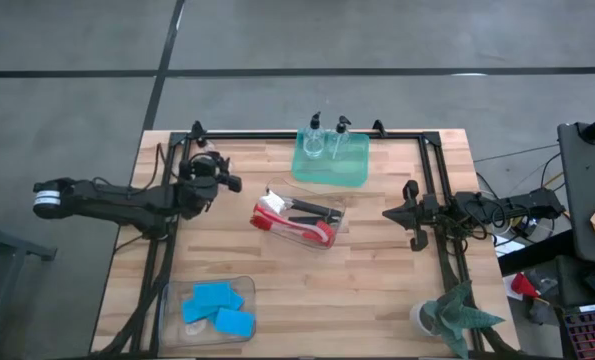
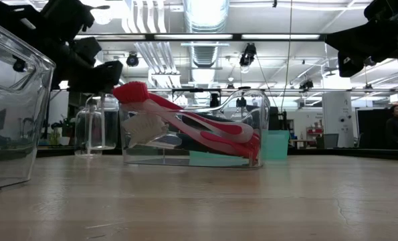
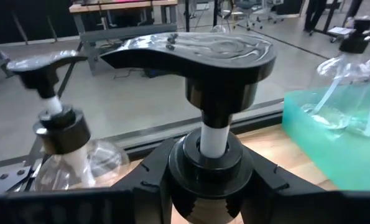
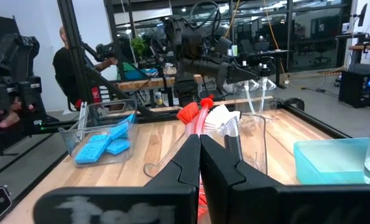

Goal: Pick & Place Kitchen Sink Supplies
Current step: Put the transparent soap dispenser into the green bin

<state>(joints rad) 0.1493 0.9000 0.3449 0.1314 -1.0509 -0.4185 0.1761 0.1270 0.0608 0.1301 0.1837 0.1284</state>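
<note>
One pump bottle (image 3: pixel 219 130) sits gripped in the left tool (image 3: pixel 209 180) above the wooden table (image 1: pixel 377 270).

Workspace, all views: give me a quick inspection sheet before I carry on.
Surface: wooden table, black frame rails along its edges.
Job's things: brushes in the centre clear bin; blue sponges in the near-left bin; two pump bottles in the green tray; two more at the far-left corner, one pump bottle gripped at its neck.
Clutter: green plant at the near-right corner.
Grippers: left gripper shut on that bottle; right gripper shut, empty, at the right edge.
Cables: bundles off the right edge.
Surroundings: a person beyond the table; lab benches.
</note>
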